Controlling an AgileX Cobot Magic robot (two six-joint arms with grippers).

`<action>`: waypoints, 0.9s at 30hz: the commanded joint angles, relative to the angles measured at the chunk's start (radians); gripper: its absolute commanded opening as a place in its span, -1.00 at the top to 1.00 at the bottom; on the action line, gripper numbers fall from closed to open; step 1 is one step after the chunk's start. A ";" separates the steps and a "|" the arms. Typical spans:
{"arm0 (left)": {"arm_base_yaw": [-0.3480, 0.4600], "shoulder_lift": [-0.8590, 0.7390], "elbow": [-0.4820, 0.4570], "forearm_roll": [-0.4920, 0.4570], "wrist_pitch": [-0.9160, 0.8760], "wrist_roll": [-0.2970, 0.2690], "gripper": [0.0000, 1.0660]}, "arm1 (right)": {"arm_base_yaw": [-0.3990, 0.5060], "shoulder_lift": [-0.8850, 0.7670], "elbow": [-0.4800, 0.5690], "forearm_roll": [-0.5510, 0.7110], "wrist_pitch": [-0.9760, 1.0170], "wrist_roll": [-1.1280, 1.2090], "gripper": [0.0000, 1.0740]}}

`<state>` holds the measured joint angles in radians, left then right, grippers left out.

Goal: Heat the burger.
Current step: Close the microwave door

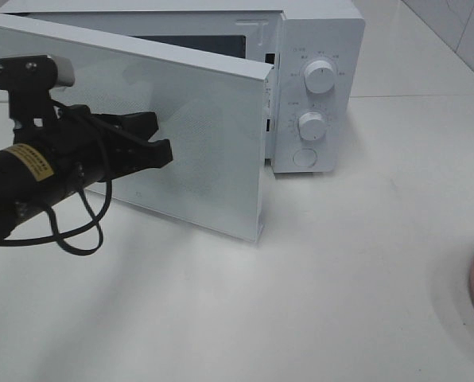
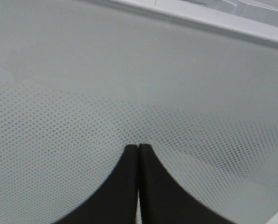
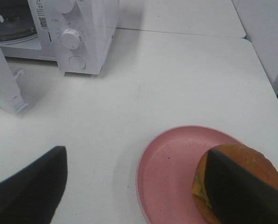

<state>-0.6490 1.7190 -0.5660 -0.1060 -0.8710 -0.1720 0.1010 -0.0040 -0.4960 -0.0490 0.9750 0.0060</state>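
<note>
The left gripper [image 1: 159, 151] has its jaws pressed together with nothing between them, the tips resting against or just off the dotted outer face of the microwave door [image 1: 197, 143]; actual contact cannot be confirmed. That door stands swung partly open, so the microwave [image 1: 316, 87] shows its cavity and glass turntable [image 3: 15, 28] in the right wrist view.

The right gripper [image 3: 143, 186] hovers with its fingers spread wide and empty, one finger [image 3: 241, 191] in front of the burger [image 3: 241, 163], the other well off to the side above the white table [image 3: 176, 84].

The burger sits on the pink plate [image 3: 167, 172], well apart from the microwave and towards the table's right side.

Judging by this, the door-closing step looks under way. Still left: pushing the door shut, with the burger still out on the plate.
</note>
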 commanded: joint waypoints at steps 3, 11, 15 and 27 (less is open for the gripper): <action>-0.065 0.048 -0.092 -0.140 0.000 0.121 1.00 | -0.005 -0.025 0.003 0.004 -0.016 -0.006 -0.42; -0.126 0.129 -0.228 -0.346 0.035 0.251 1.00 | -0.005 -0.025 0.003 0.004 -0.016 -0.006 -0.42; -0.126 0.159 -0.279 -0.388 0.066 0.286 1.00 | -0.005 -0.025 0.003 0.004 -0.016 -0.006 -0.42; -0.126 0.289 -0.487 -0.504 0.096 0.397 1.00 | -0.005 -0.025 0.003 0.004 -0.016 -0.006 -0.42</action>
<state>-0.7820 1.9980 -1.0190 -0.5630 -0.7540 0.2040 0.1010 -0.0040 -0.4960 -0.0490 0.9750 0.0060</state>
